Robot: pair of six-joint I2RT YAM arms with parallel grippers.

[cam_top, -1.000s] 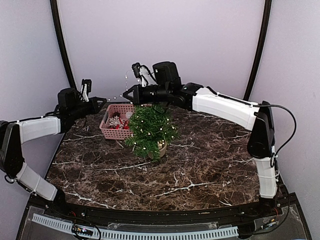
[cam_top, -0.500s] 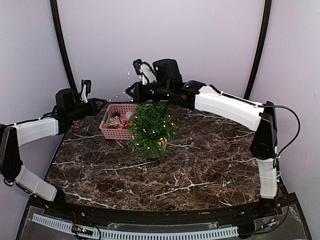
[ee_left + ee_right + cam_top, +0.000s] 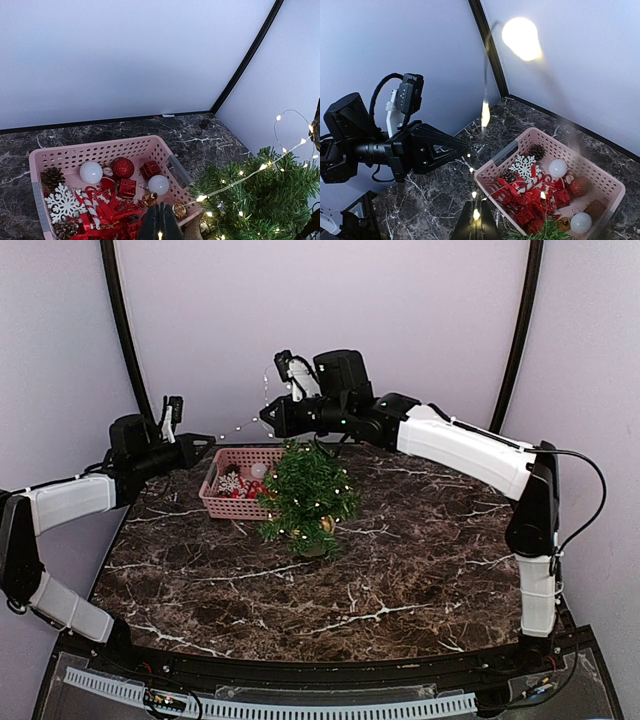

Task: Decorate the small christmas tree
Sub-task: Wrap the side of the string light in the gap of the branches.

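The small christmas tree (image 3: pixel 305 495) stands in its tan pot (image 3: pixel 322 533) near the table's middle, with lit points among its branches. A thin wire string of lights (image 3: pixel 240 428) runs from the tree up to both grippers. Left of the pink basket (image 3: pixel 235 502), my left gripper (image 3: pixel 210 444) is shut on the string; the left wrist view shows its tips (image 3: pixel 161 212) closed on a lit bulb, the wire (image 3: pixel 240 180) leading to the tree (image 3: pixel 265 205). Above and behind the tree, my right gripper (image 3: pixel 266 416) is shut on the string, its jaws (image 3: pixel 480 212) pinching a bulb.
The pink basket (image 3: pixel 100 149) holds white and red balls, red gift boxes, a snowflake, pine cones, candy canes and red ribbon. In the right wrist view the left gripper (image 3: pixel 462 146) points at the basket (image 3: pixel 535 131) from the left. Black frame posts rise at the back.
My right gripper has moved a little right and upward with the string. The tree has shifted slightly right. The left gripper has barely moved.
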